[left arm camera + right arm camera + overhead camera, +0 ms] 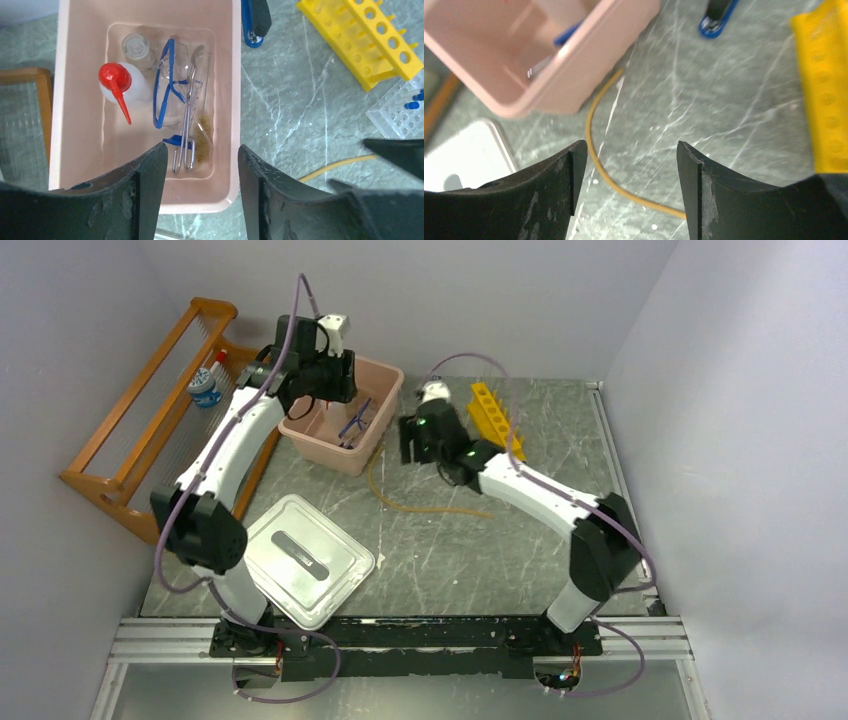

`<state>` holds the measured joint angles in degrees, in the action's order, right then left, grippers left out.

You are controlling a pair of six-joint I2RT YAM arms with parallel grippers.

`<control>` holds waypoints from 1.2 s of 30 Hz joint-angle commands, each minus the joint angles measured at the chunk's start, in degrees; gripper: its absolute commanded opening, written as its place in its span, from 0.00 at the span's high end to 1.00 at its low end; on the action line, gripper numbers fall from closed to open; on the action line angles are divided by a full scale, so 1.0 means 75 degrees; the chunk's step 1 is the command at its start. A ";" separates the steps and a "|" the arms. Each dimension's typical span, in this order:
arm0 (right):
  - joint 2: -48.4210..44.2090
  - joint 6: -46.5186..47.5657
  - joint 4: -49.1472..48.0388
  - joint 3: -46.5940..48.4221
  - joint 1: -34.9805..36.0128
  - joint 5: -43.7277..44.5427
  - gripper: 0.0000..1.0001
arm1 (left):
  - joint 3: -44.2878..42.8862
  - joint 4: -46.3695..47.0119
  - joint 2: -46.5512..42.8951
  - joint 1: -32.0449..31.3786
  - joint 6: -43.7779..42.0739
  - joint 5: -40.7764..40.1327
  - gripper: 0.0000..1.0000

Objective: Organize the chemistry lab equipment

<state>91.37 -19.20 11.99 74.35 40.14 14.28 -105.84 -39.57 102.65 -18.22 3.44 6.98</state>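
My left gripper [202,170] [330,375] hangs open and empty above the near end of the pink tub [235,75]. Inside the tub lie a white squeeze bottle with a red cap [120,85], a small clear jar [136,47], a blue-framed clear piece [167,85], thin metal tongs [187,125] and a small brush [202,135]. My right gripper [631,165] [415,440] is open over the table, with the tan rubber hose [596,130] [420,508] curving on the surface below its fingers and not touched.
A yellow holed rack [495,415] [370,40] lies right of the tub, and a clear rack of blue-capped tubes [405,107] sits beside it. A blue and black item [252,25] rests near the tub. The grey-white lid [305,558] is front left, the wooden rack [150,420] far left.
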 commanded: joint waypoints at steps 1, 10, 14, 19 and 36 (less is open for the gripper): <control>0.0905 0.0820 0.0584 0.0000 0.0792 0.0111 0.32 | 0.1179 0.0847 -0.1008 -0.0049 0.0267 -0.0404 0.41; 0.2468 0.0912 0.0451 0.0322 0.1120 -0.0849 0.47 | 0.2909 0.1691 -0.2725 0.0061 0.0644 -0.1475 0.36; 0.2849 0.1150 0.0415 0.0394 0.1258 -0.0888 0.56 | 0.3394 0.1791 -0.3183 0.0085 0.0842 -0.1469 0.35; 0.3012 0.1401 0.0355 0.0356 0.1327 -0.1057 0.59 | 0.3574 0.1709 -0.3373 0.0108 0.0911 -0.1311 0.34; 0.3438 0.1939 -0.0116 -0.0007 0.1335 -0.0934 0.89 | 0.3630 0.1794 -0.3334 0.0118 0.1150 -0.1001 0.34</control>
<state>115.90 -6.33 11.33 75.53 50.00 7.03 -78.41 -28.51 78.08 -17.76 11.11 -2.04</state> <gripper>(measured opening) 0.199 0.658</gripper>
